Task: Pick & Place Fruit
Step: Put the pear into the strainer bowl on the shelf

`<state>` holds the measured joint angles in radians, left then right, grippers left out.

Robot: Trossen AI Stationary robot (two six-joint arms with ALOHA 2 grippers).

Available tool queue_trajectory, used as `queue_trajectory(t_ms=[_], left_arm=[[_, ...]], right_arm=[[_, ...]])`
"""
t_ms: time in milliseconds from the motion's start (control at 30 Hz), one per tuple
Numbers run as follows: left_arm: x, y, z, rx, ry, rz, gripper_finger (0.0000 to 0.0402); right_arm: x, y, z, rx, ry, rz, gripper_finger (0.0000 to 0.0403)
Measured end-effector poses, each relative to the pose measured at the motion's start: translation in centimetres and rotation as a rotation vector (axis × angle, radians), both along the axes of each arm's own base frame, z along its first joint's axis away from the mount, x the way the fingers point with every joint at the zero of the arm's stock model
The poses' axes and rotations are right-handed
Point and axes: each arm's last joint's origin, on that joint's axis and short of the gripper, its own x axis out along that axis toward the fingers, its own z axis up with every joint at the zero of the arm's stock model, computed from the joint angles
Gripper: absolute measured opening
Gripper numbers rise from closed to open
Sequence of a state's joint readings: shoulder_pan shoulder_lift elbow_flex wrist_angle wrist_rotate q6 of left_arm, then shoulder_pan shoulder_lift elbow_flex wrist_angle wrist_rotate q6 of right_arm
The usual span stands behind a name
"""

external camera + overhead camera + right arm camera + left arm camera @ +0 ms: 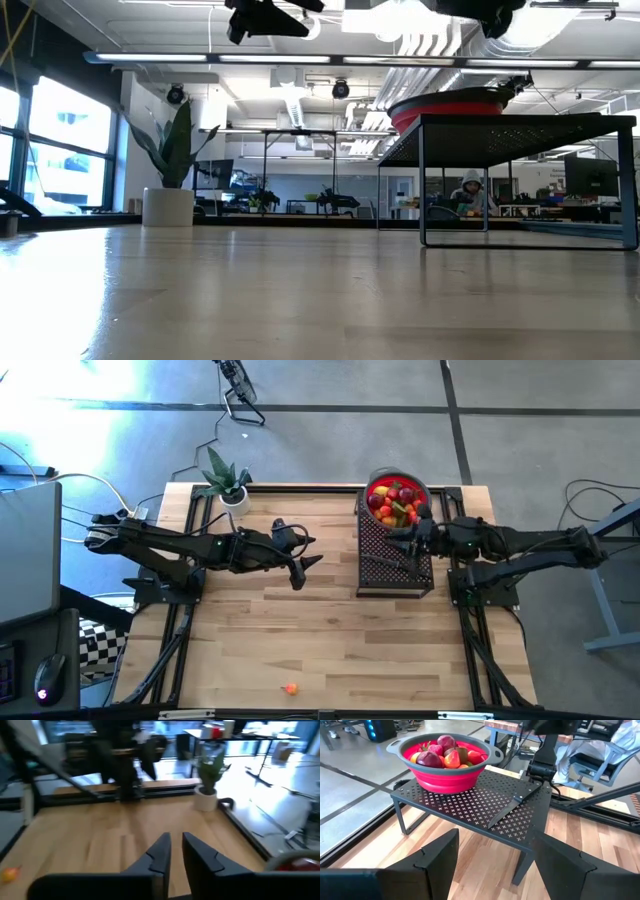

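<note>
Many small red, orange and yellow fruits fill a red bowl that stands on a black perforated rack at the table's far right. One orange fruit lies alone on the table by the near edge and also shows in the right wrist view. My right gripper hovers over the rack just on the near side of the bowl, fingers almost together with nothing between them. My left gripper hangs open above mid-table, facing the rack.
A black-handled knife lies on the rack beside the bowl. A potted plant stands at the far left. Bare wood stretches between the arms and toward the near edge. A person sits in the room beyond the table.
</note>
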<state>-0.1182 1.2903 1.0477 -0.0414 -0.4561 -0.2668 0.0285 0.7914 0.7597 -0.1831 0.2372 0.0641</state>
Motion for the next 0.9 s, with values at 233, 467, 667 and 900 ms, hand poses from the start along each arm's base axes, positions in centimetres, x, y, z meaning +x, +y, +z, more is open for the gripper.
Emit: queue_trajectory(t_ms=[233, 467, 667, 900], left_arm=[[0.0, 0.0, -0.1, -0.002, 0.014, 0.000, 0.0244], [0.0, -0.3, -0.2, -0.059, 0.000, -0.032, 0.0244], [-0.3, -2.6, -0.1, -0.079, -0.004, -0.113, 0.0244], [-1.4, -6.8, -0.1, -0.043, 0.007, -0.247, 0.0244]], right_arm=[[0.5, 1.7, -0.4, 0.013, 0.025, 0.190, 0.0007], [2.1, 3.5, -1.2, 0.044, 0.051, 0.278, 0.0006], [4.2, 5.7, -2.0, 0.049, 0.017, 0.337, 0.0006], [5.2, 8.8, -3.2, 0.091, 0.020, 0.260, 0.0006]])
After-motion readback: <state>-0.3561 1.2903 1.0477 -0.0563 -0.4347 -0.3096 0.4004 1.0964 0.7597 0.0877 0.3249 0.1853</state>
